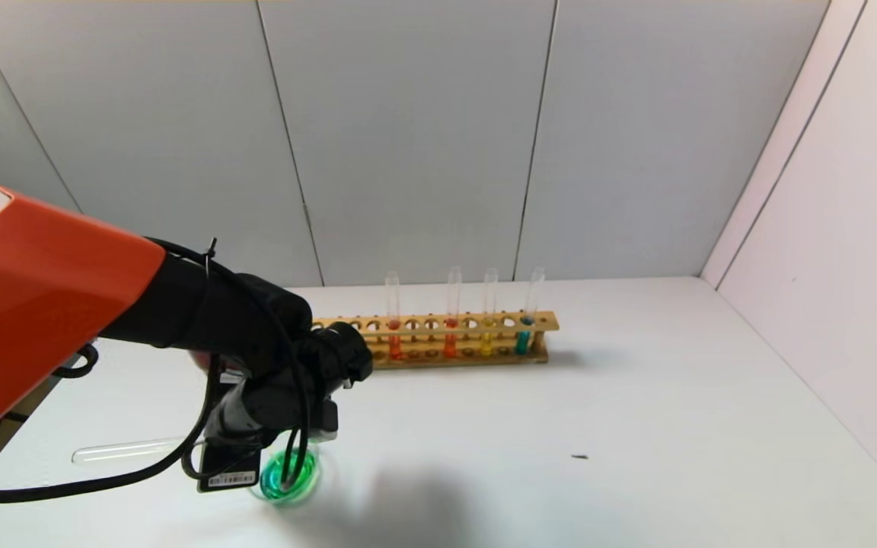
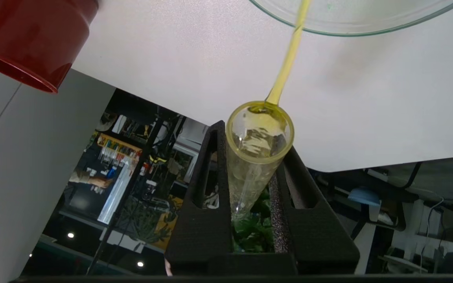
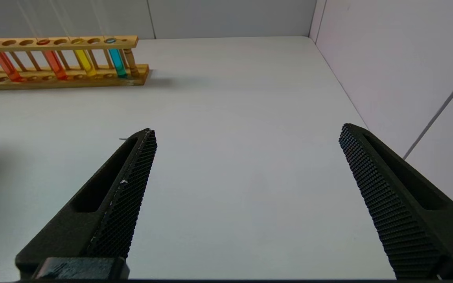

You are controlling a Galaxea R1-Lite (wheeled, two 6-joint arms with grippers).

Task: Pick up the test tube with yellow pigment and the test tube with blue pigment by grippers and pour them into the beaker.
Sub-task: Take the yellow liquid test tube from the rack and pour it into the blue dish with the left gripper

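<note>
The left wrist view shows the left gripper (image 2: 256, 157) with its fingers clamped on the test tube with yellow pigment (image 2: 256, 153), streaming yellow into the beaker (image 1: 288, 476) on the white table (image 1: 636, 426), while the right gripper (image 3: 246, 173), fingers spread wide, hovers near grey wall panels.

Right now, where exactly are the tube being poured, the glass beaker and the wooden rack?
test tube with yellow pigment (image 2: 258, 135), left wrist view, on its open mouth.
beaker (image 1: 290, 475), head view, on the green liquid inside.
wooden rack (image 1: 438, 323), head view, on its top bar.
</note>
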